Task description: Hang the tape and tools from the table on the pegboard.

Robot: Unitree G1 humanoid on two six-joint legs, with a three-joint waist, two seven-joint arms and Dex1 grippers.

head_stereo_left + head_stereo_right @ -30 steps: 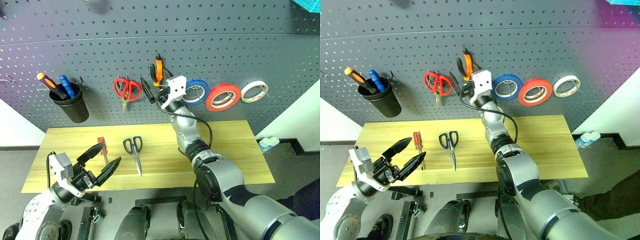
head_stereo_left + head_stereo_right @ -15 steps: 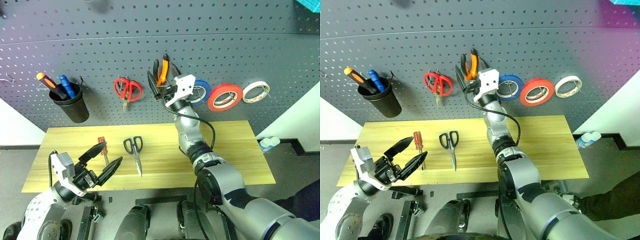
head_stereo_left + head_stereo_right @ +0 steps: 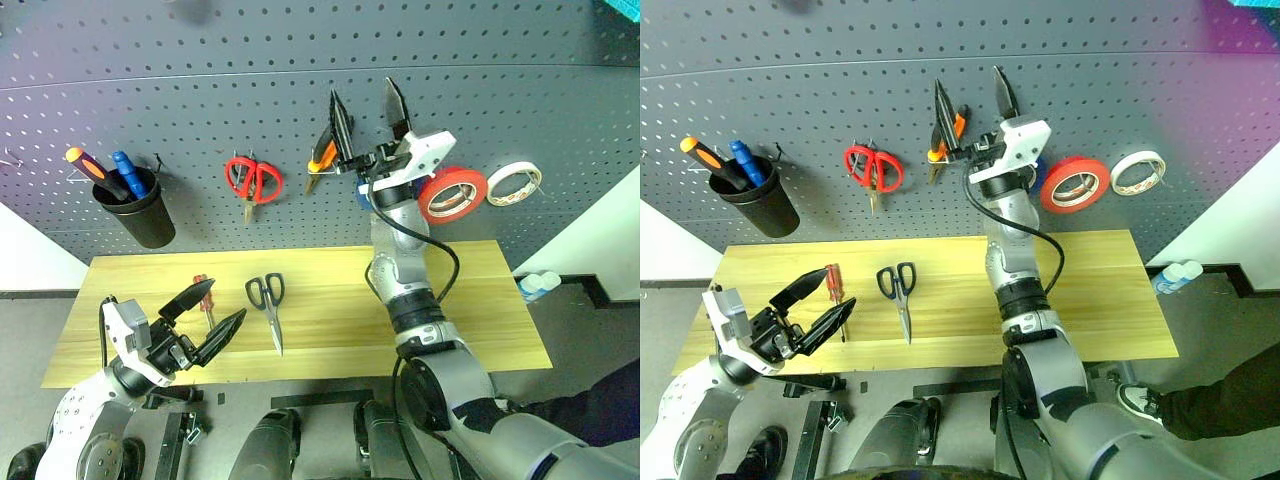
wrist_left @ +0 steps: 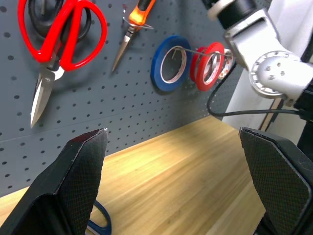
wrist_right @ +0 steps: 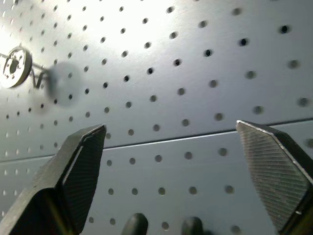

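Orange-handled pliers [image 3: 322,155] hung, beside right gripper [image 3: 368,108]

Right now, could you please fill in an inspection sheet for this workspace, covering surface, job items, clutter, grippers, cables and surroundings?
Surface: light wood table, mostly bare.
Job's things: red-handled screwdriver and dark-handled scissors lie on the table; orange-handled pliers and broad red tape hang on the pegboard.
Clutter: red scissors, blue tape, white tape and a black cup with two screwdrivers, all on the pegboard.
Grippers: left gripper open and empty, low over the table's near edge; right gripper open and empty, raised at the pegboard beside the pliers.
Cables: black cable looping along the right arm.
Surroundings: white walls either side, grey floor.
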